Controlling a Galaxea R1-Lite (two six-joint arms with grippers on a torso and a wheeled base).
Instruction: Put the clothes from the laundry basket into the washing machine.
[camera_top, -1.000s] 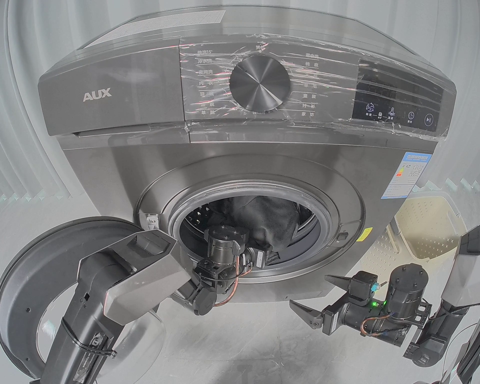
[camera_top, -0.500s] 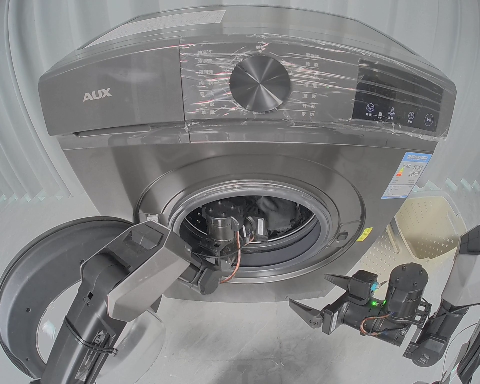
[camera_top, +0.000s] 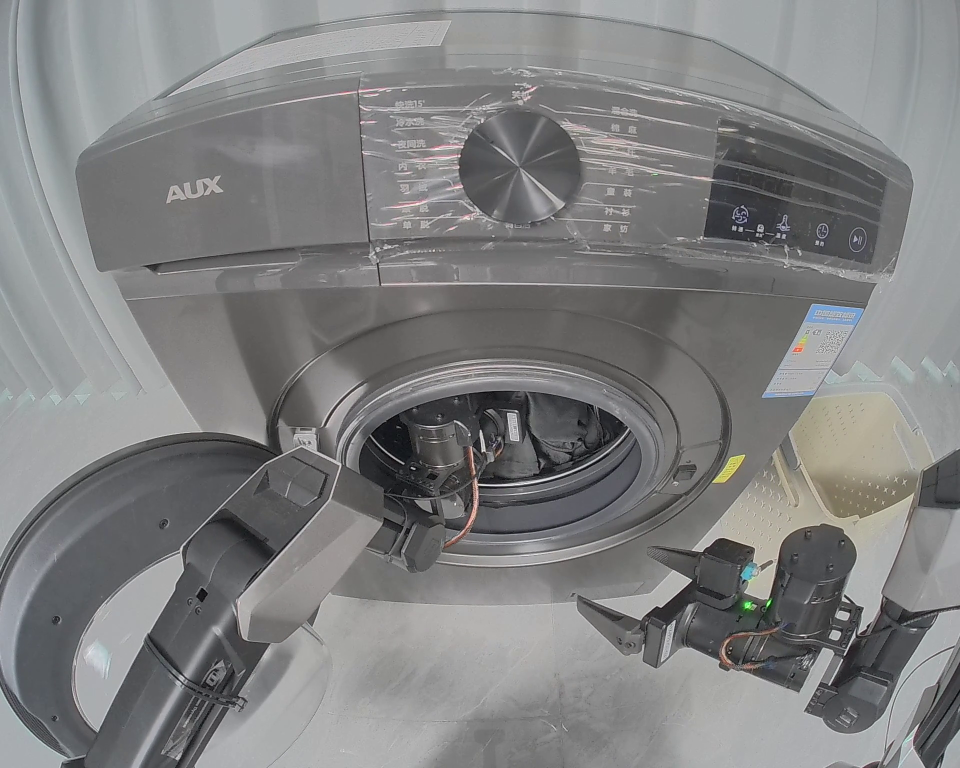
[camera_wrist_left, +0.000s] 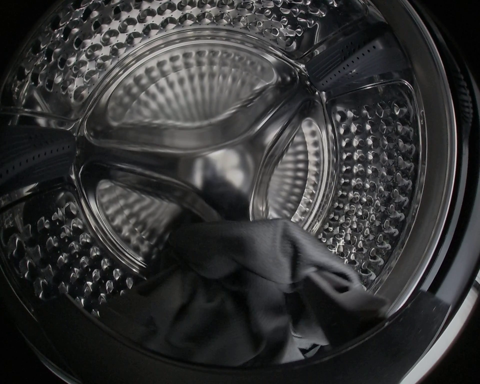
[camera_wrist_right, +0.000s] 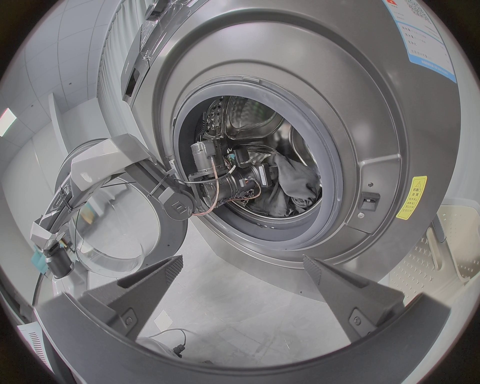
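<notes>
The grey washing machine (camera_top: 520, 300) stands with its door swung wide. My left gripper (camera_top: 508, 428) is inside the steel drum (camera_wrist_left: 190, 85), up against a dark garment (camera_top: 560, 430). That garment (camera_wrist_left: 250, 280) lies crumpled on the lower drum wall, and in the right wrist view the garment (camera_wrist_right: 295, 185) sits just past the left gripper (camera_wrist_right: 270, 175). Whether the left gripper holds the cloth is hidden. My right gripper (camera_top: 625, 585) hangs open and holds nothing, low in front of the machine and right of the opening; its own view has the right gripper (camera_wrist_right: 240, 260) facing the opening.
The cream laundry basket (camera_top: 860, 450) stands on the floor right of the machine, behind my right arm; the basket (camera_wrist_right: 460, 240) is perforated. The round door (camera_top: 90, 520) lies open to the left, behind my left arm. Bare pale floor lies before the machine.
My left arm has pushed deeper and upward into the drum, carrying the dark garment from the opening's front to well inside. The right arm has not moved.
</notes>
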